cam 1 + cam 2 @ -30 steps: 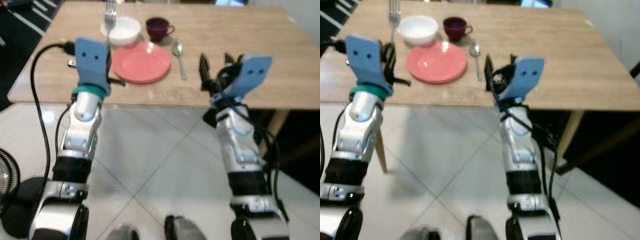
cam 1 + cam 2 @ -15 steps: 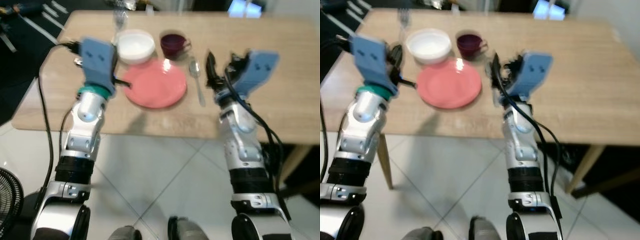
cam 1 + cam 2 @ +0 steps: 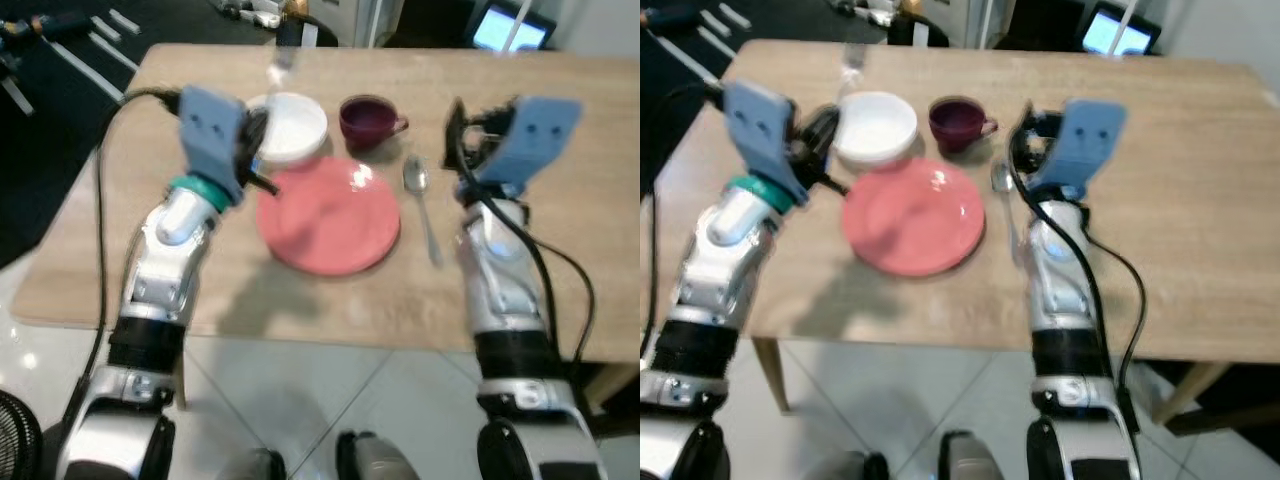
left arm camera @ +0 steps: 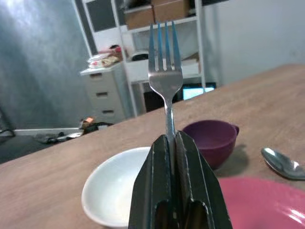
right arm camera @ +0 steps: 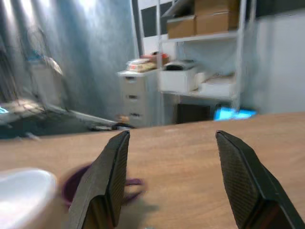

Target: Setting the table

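A pink plate (image 3: 328, 220) lies on the wooden table (image 3: 560, 250), with a white bowl (image 3: 292, 125) and a purple cup (image 3: 368, 117) just behind it. A spoon (image 3: 421, 197) lies right of the plate. My left gripper (image 3: 256, 132) is shut on a fork (image 4: 165, 71), held upright above the table at the plate's left, beside the bowl. In the left wrist view the bowl (image 4: 114, 191) and cup (image 4: 212, 140) lie beyond the fingers (image 4: 155, 181). My right gripper (image 3: 466, 140) hovers open and empty over the table, right of the spoon.
Past the far table edge stand a white shelf unit (image 4: 167, 28) with boxes and a grey drawer cabinet (image 5: 138, 95). Dark floor with scattered items (image 3: 60, 25) lies at the far left. Bare tabletop stretches to the right of the right arm.
The camera has moved closer to the table, so the tableware now sits nearer and lower in view. Both arms now reach over the tabletop. The left gripper still holds the fork.
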`<state>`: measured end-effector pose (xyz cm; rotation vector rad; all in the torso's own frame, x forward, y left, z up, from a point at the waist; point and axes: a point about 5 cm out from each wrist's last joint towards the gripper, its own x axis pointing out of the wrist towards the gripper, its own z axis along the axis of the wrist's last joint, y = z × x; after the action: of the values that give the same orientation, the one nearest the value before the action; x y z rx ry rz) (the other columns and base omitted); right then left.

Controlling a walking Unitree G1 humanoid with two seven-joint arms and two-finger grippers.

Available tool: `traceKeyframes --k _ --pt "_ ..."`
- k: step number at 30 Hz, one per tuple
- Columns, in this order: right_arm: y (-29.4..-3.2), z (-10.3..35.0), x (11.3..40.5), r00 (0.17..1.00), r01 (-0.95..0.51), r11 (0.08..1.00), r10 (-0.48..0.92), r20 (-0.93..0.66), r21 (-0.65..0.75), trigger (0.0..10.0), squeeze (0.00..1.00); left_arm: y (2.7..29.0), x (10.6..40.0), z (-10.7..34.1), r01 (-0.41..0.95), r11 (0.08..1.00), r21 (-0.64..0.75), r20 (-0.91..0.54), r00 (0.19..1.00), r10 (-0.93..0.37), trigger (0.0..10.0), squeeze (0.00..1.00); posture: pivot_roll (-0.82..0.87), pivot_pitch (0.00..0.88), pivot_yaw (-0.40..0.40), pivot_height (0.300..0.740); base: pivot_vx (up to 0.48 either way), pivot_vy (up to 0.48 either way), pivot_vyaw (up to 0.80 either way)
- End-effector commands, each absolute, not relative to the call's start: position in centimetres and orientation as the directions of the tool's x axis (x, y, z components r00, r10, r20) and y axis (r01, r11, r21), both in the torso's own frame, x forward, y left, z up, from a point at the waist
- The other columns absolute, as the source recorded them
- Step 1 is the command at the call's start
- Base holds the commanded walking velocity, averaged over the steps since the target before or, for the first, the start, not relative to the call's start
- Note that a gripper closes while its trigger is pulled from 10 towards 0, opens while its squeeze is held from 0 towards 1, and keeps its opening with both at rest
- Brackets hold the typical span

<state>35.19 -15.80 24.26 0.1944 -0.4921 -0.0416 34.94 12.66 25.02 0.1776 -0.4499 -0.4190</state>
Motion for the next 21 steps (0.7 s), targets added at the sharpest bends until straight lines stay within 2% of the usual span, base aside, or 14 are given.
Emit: traceKeyframes --k 1,3,5,9,10,13,14,17,21 --pt "-15.1 24.1 34.9 0.887 -0.133 0.948 -0.017 0.461 0.290 10.0 0.00 12.5 34.7 24.5 0.367 0.888 0.276 0.380 0.807 -0.451 10.0 0.00 -0.04 0.090 0.063 0.740 0.000 0.000 0.00" --pt "-14.7 24.1 34.7 0.886 -0.188 0.921 0.010 0.463 0.341 10.0 0.00 12.4 34.6 24.7 0.364 0.885 0.289 0.393 0.798 -0.456 10.0 0.00 -0.04 0.092 0.062 0.740 0.000 0.000 0.00" --pt "-13.7 24.2 34.1 0.878 -0.330 0.826 0.092 0.470 0.457 10.0 0.00 11.9 34.8 25.3 0.361 0.887 0.287 0.445 0.770 -0.457 10.0 0.00 -0.04 0.098 0.050 0.740 0.000 0.000 0.00" --pt "-13.2 24.2 33.8 0.869 -0.393 0.778 0.139 0.476 0.490 10.0 0.00 11.5 34.9 25.6 0.392 0.884 0.255 0.461 0.755 -0.467 10.0 0.00 -0.04 0.098 0.047 0.740 0.000 0.000 0.00" --pt "-12.6 24.1 33.5 0.857 -0.450 0.738 0.196 0.477 0.503 10.0 0.00 11.0 35.0 25.9 0.436 0.876 0.207 0.473 0.739 -0.480 10.0 0.00 -0.05 0.100 0.044 0.740 0.000 0.000 0.00" --pt "-11.5 24.0 32.8 0.819 -0.548 0.667 0.302 0.489 0.505 10.0 0.00 9.7 34.8 26.2 0.572 0.814 0.097 0.479 0.690 -0.542 10.0 0.00 -0.05 0.101 0.043 0.740 0.000 0.000 0.00" --pt "-11.1 23.9 32.6 0.807 -0.568 0.663 0.330 0.490 0.488 10.0 0.00 9.2 34.6 26.1 0.638 0.767 0.072 0.464 0.659 -0.592 10.0 0.00 -0.05 0.106 0.043 0.740 0.000 0.000 0.00" --pt "-11.1 23.9 32.6 0.807 -0.568 0.663 0.330 0.490 0.488 10.0 0.00 9.2 34.6 26.1 0.638 0.767 0.072 0.464 0.659 -0.592 10.0 0.00 -0.05 0.106 0.043 0.740 0.000 0.000 0.00" --pt "-9.7 24.0 32.0 0.761 -0.634 0.636 0.413 0.500 0.439 10.0 0.00 8.1 33.4 24.9 0.774 0.628 0.083 0.383 0.557 -0.737 10.0 0.00 -0.05 0.112 0.050 0.740 0.000 0.000 0.00"
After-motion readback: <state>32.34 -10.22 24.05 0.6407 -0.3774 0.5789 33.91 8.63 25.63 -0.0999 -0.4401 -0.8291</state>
